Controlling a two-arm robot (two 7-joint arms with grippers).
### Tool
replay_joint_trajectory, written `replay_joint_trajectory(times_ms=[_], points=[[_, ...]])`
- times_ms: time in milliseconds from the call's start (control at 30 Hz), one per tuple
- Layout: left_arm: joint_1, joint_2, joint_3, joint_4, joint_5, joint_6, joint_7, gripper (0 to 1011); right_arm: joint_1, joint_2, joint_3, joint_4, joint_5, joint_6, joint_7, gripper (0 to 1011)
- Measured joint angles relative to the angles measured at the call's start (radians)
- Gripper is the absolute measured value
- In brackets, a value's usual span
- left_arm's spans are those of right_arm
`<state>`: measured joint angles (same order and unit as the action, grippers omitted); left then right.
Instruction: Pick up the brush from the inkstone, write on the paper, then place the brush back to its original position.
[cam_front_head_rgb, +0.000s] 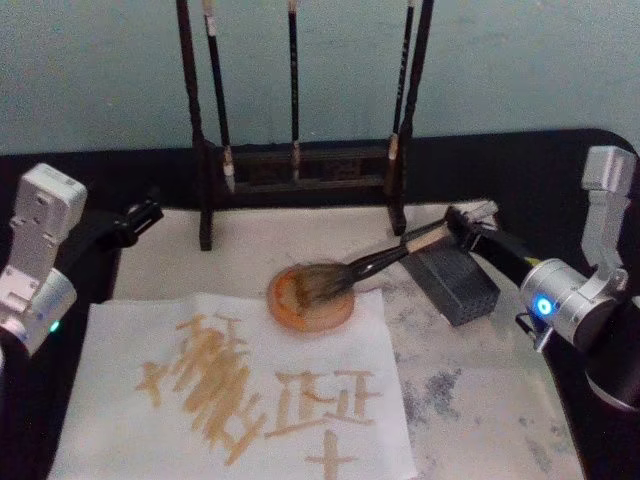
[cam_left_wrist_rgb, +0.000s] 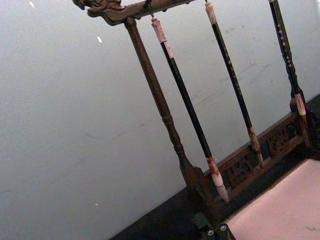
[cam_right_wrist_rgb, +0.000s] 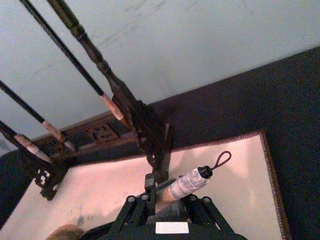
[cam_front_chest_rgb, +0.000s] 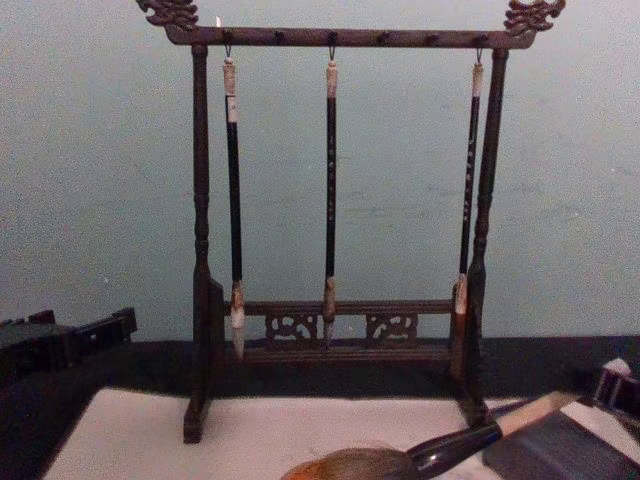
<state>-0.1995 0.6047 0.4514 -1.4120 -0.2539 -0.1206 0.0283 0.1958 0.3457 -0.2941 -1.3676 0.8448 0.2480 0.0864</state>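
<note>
- While the brush (cam_front_head_rgb: 372, 264) lies slanted with its bushy head in the round orange inkstone (cam_front_head_rgb: 310, 298), I see my right gripper (cam_front_head_rgb: 458, 225) at its pale handle end, toward 2 o'clock from the dish.
- In the right wrist view the gripper's fingers (cam_right_wrist_rgb: 150, 186) sit on either side of the taped end of the handle (cam_right_wrist_rgb: 189, 182); I cannot tell whether they are clamped on it or slightly apart.
- The handle crosses above the dark grey block (cam_front_head_rgb: 455, 283), which sits at 3 o'clock from the inkstone.
- The paper (cam_front_head_rgb: 240, 395) lies at 6 o'clock in the head view, its top edge tucked under the inkstone, with tan strokes across it.
- My left gripper (cam_front_head_rgb: 140, 215) hangs at 9 o'clock, off the paper's upper left corner and near the rack's left foot; I cannot tell how its fingers stand.
- The wooden rack (cam_front_chest_rgb: 340, 330) stands at 12 o'clock behind the inkstone, with three thin black brushes (cam_front_chest_rgb: 330, 190) hanging from its top bar.
- Everything rests on a pale felt mat (cam_front_head_rgb: 480, 390), smudged grey toward 4 o'clock.
- In the chest view the brush's glossy black neck (cam_front_chest_rgb: 455, 448) rises from the inkstone's rim toward 2 o'clock.
</note>
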Motion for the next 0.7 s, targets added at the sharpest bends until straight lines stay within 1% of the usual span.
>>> replay_joint_trajectory(times_ms=[67, 200, 233, 267, 333, 500, 567, 667, 700], points=[[0.0, 0.0, 0.0, 0.0, 0.0, 0.0, 0.0, 1002, -0.008, 0.005, 0.0, -0.017, -0.006, 0.011, -0.009, 280], [0.0, 0.0, 0.0, 0.0, 0.0, 0.0, 0.0, 1002, -0.017, 0.013, -0.002, -0.041, -0.017, 0.028, -0.023, 353], [0.0, 0.0, 0.0, 0.0, 0.0, 0.0, 0.0, 1002, -0.021, 0.017, -0.004, -0.053, -0.023, 0.037, -0.034, 413], [0.0, 0.0, 0.0, 0.0, 0.0, 0.0, 0.0, 1002, -0.023, 0.018, -0.005, -0.059, -0.027, 0.04, -0.038, 427], [0.0, 0.0, 0.0, 0.0, 0.0, 0.0, 0.0, 1002, -0.029, 0.023, -0.007, -0.075, -0.038, 0.051, -0.051, 519], [0.0, 0.0, 0.0, 0.0, 0.0, 0.0, 0.0, 1000, -0.031, 0.03, -0.007, -0.096, -0.056, 0.07, -0.066, 674], [0.0, 0.0, 0.0, 0.0, 0.0, 0.0, 0.0, 1002, -0.029, 0.031, -0.005, -0.104, -0.062, 0.078, -0.07, 758], [0.0, 0.0, 0.0, 0.0, 0.0, 0.0, 0.0, 1002, -0.023, 0.031, -0.003, -0.112, -0.069, 0.087, -0.072, 815], [0.0, 0.0, 0.0, 0.0, 0.0, 0.0, 0.0, 1002, -0.022, 0.031, -0.002, -0.114, -0.07, 0.089, -0.072, 871]])
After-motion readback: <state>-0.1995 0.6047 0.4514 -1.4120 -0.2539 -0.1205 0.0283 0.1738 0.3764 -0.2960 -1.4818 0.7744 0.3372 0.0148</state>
